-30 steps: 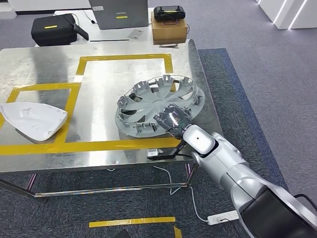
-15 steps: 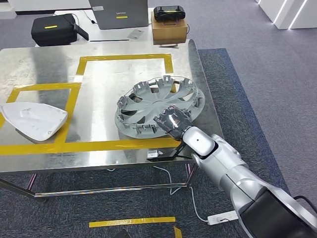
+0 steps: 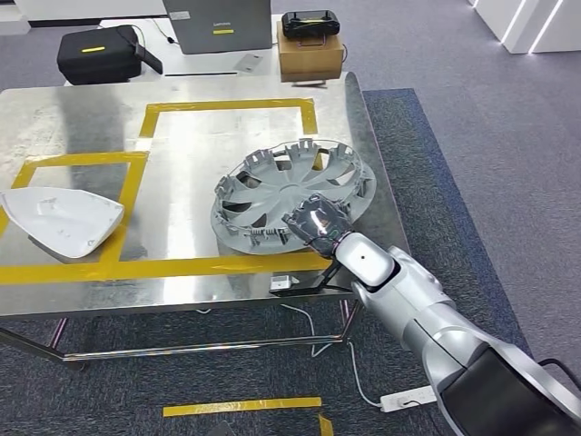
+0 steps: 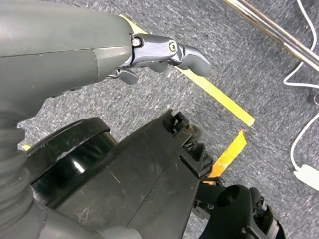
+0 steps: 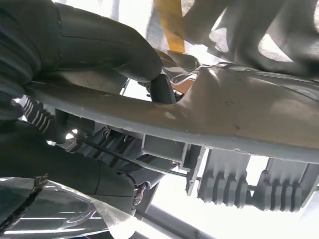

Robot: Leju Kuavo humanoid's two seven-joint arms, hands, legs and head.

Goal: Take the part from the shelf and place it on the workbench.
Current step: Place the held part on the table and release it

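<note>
Your right hand [image 3: 317, 222] still grips the near rim of the hubcap [image 3: 291, 191], fingers over the top and thumb under the edge, as the right wrist view shows [image 5: 112, 55]. Over the last second the hubcap has barely shifted: it has settled a touch lower and now lies nearly flat on the steel table [image 3: 82, 118], at the right end, straddling the yellow tape [image 3: 226, 107] of the far marked box. The hand has barely moved with it. That reads as the placement being all but complete, so you are probably at the release step; watch that the thumb under the rim comes out cleanly without dragging the part toward the near edge. The white cover [image 3: 58, 221] on the left of the table has not moved. Your left hand [image 4: 165, 52] hangs over the carpet with its fingers apart, holding nothing.
</note>
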